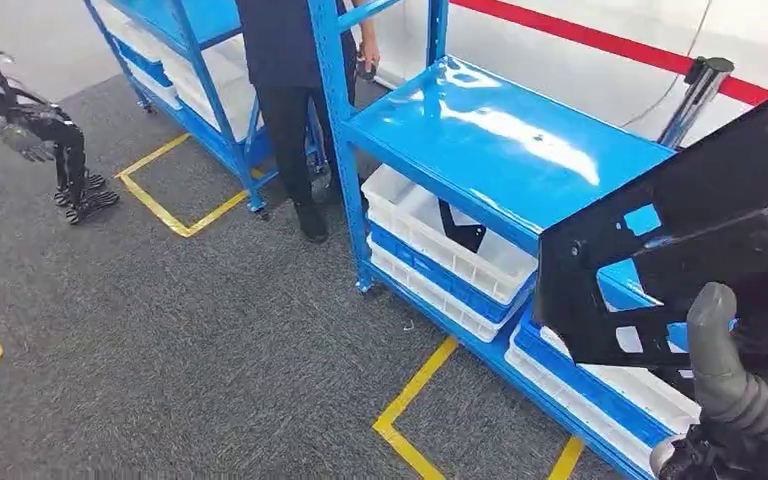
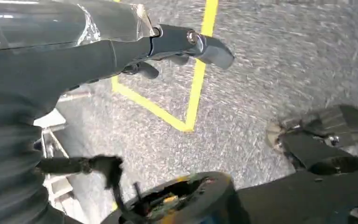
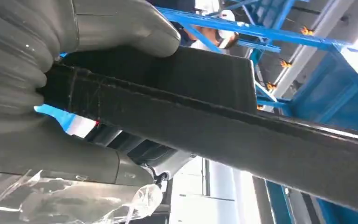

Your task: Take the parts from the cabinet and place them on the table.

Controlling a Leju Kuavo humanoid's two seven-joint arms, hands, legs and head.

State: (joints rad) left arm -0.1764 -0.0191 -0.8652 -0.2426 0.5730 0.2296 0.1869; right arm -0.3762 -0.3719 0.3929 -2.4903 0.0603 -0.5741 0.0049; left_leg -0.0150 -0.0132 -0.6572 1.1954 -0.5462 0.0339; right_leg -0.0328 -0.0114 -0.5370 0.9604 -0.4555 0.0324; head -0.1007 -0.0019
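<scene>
A blue metal cabinet [image 1: 500, 140] with a glossy top shelf stands on grey carpet marked with yellow tape lines [image 1: 415, 400]. This cabinet is the landmark for everything that follows.

The robot's right hand [image 1: 735, 375] is raised in front of the cabinet's near end and holds a large flat black part [image 1: 680, 250], a plate with cut-out openings. In the right wrist view the thick grey thumb [image 3: 121, 23] presses on one face of the black part [image 3: 223, 121] while the fingers [image 3: 74, 161] close on the opposite side, so the part is clamped along its edge. The part is clear of the shelves, tilted, and hides some of the cabinet behind it.

Under the top shelf sit white bins [image 1: 440, 235] on blue trays; one bin holds another dark part [image 1: 460, 230].

The left hand [image 2: 186, 46] hangs over the carpet, away from the cabinet. Its fingers look loosely curled and hold nothing, though blur makes the exact pose hard to tell.

A person [image 1: 290, 90] in dark clothes stands at the far end of the cabinet. A second robot [image 1: 35, 125] stands farther off on the carpet.

The step in hand seems to be carrying the part to the table, and no table is in sight. To do it well, keep the clamp firm, since a wide plate held by one edge may swing or slip, and turn slowly so it misses the cabinet's posts and the person.
</scene>
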